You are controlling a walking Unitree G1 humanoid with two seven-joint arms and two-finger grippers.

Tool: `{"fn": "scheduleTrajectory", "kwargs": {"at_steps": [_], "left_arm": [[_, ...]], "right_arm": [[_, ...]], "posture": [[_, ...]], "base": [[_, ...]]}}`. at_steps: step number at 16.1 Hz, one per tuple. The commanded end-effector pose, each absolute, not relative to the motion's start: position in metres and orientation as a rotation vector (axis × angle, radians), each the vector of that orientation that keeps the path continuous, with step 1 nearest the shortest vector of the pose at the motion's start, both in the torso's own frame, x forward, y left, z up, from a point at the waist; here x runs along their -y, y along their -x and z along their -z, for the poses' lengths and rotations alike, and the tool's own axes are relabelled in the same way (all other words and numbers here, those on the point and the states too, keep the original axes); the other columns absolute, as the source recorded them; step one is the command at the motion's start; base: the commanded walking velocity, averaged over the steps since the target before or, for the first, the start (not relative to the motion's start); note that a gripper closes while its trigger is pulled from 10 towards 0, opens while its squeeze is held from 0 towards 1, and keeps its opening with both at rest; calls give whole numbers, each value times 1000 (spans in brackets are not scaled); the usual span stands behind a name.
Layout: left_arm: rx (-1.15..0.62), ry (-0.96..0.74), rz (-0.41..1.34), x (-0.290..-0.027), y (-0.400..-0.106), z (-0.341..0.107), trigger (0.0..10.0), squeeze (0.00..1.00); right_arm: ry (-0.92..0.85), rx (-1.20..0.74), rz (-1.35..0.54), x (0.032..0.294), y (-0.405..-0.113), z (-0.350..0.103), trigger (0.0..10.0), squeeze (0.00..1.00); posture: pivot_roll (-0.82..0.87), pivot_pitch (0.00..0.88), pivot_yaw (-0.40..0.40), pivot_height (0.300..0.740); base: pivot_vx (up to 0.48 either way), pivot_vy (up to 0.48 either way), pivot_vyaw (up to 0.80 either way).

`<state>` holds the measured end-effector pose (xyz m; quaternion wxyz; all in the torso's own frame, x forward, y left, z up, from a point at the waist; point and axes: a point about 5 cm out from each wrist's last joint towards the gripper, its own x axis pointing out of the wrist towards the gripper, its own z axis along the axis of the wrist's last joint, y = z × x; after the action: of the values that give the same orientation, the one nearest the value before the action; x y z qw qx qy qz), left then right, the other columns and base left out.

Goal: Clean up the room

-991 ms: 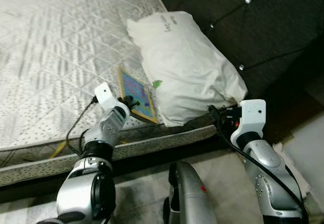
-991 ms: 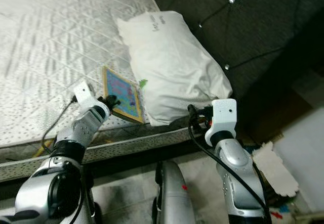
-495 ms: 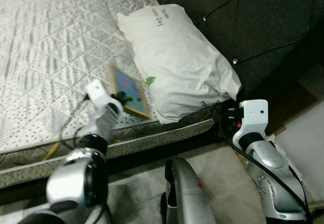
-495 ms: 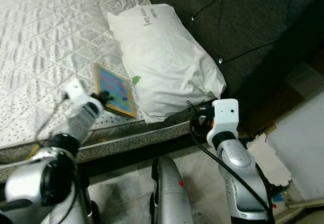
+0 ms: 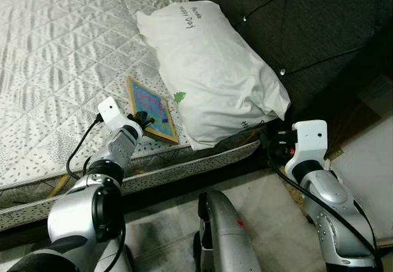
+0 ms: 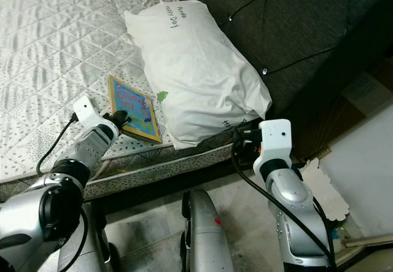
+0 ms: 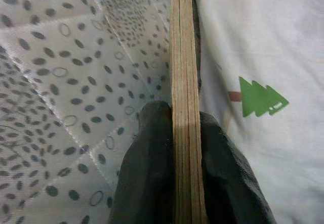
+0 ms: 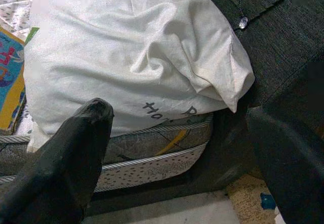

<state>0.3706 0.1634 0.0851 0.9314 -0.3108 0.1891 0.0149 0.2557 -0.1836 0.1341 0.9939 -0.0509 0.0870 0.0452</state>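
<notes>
Left eye view: the left gripper [image 5: 142,119], centre-left, pinches the near edge of a colourful board [image 5: 150,108] book held tilted over the grey quilted mattress [image 5: 55,69], beside the white pillow [image 5: 209,69]. The right gripper [image 5: 274,143] hovers lower right.

Left wrist view: both black fingers [image 7: 147,173] clamp the book's layered edge.

Right wrist view: its fingers [image 8: 66,163] are spread apart, empty.

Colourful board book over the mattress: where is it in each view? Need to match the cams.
Left eye view: colourful board book, left of centre, left gripper shut on its near edge.
Right eye view: book, same spot, beside the pillow.
Left wrist view: book edge-on, clamped between the fingers.
Right wrist view: a corner at the frame edge.
Shared landmark: the white pillow, beside the book.
</notes>
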Motion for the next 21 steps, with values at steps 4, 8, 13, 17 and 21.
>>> {"fn": "scheduleTrajectory", "kwargs": {"at_steps": [4,8,13,17,21], "left_arm": [[-365,617,18,-154,-380,-100,10000,188],[-360,619,16,-160,-379,-100,10000,1000],[-364,596,-10,-173,-378,-99,10000,1000],[-356,557,-33,-187,-379,-103,10000,1000],[-353,528,-53,-200,-377,-103,10000,1000]], "right_arm": [[126,-151,-84,188,-257,-142,10000,0],[134,-153,-86,188,-259,-142,10000,0],[136,-151,-94,186,-261,-141,10000,0],[134,-144,-101,183,-264,-140,10000,0],[122,-138,-109,178,-269,-138,10000,0]], "posture": [[-354,111,-179,580],[-353,107,-182,580],[-342,94,-180,580],[-331,81,-173,580],[-310,63,-164,580]], "base": [[0,0,0],[0,0,0],[0,0,0],[0,0,0],[0,0,0]]}}
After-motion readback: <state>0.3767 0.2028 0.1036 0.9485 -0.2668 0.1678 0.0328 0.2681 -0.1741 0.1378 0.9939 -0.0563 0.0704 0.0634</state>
